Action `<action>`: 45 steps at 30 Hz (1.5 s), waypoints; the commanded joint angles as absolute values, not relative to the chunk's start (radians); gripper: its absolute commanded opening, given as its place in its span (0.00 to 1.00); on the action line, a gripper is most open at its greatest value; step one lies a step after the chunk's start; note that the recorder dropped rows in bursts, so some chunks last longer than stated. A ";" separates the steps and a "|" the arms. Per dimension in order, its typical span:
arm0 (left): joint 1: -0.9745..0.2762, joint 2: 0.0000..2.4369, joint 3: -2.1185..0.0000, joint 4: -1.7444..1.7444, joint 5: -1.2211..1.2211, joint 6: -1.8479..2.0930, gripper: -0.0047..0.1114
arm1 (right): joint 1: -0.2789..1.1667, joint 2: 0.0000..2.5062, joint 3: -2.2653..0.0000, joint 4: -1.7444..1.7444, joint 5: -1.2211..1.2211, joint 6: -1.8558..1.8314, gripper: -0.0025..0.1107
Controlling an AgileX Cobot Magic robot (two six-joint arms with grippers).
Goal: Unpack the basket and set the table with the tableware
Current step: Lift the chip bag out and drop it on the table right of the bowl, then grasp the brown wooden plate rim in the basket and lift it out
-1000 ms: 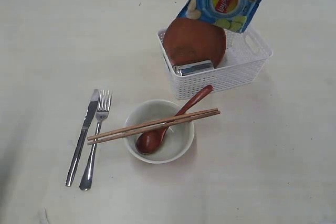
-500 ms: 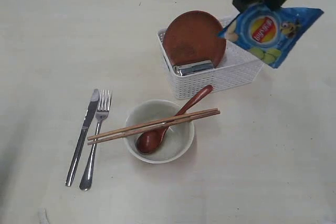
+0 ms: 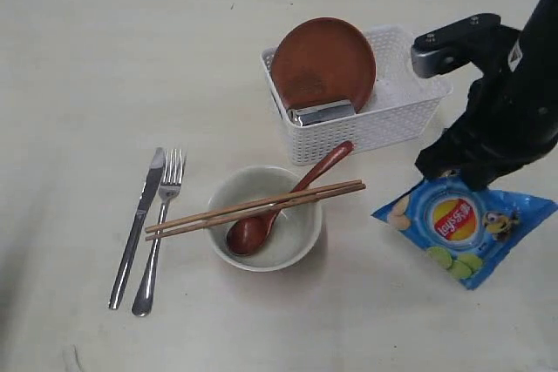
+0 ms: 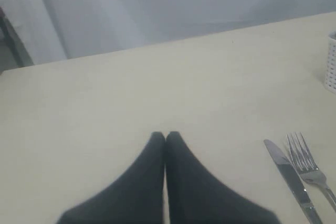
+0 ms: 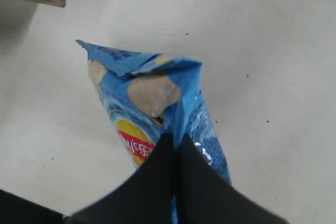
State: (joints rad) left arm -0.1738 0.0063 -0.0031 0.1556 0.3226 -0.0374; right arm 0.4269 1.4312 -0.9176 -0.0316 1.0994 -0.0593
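Blue chip bag (image 3: 462,228) pinched in right claw (image 5: 174,139), near basket (image 3: 375,132); left claw (image 4: 166,136) closed, empty, above table (image 4: 105,93).

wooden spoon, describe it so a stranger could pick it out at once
Find the white mesh basket, then the off-white bowl next to it. The spoon has its head in that bowl, its handle leaning over the rim toward the basket, under the chopsticks. Unlike the pale, straight chopsticks, it is glossy, reddish-brown and curved.
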 commanded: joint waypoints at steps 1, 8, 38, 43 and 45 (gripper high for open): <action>-0.176 0.000 0.000 0.160 0.324 -0.043 0.04 | 0.420 1.446 -0.869 -0.015 0.948 -0.051 0.02; -0.176 0.000 0.000 0.160 0.324 -0.043 0.04 | 0.420 1.447 -0.929 -0.081 0.988 -0.041 0.50; -0.176 0.000 0.000 0.160 0.324 -0.043 0.04 | 0.309 2.082 -1.727 0.244 0.903 -0.590 0.49; -0.176 0.000 0.000 0.160 0.324 -0.043 0.04 | 0.311 2.127 -1.739 0.266 0.861 -0.686 0.49; -0.176 0.000 0.000 0.160 0.324 -0.043 0.04 | 0.311 2.136 -1.739 0.304 0.861 -0.734 0.49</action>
State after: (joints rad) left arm -0.1738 0.0063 -0.0031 0.1573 0.3226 -0.0374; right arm 0.3097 2.1280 -1.7306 0.2610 0.8747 -0.6638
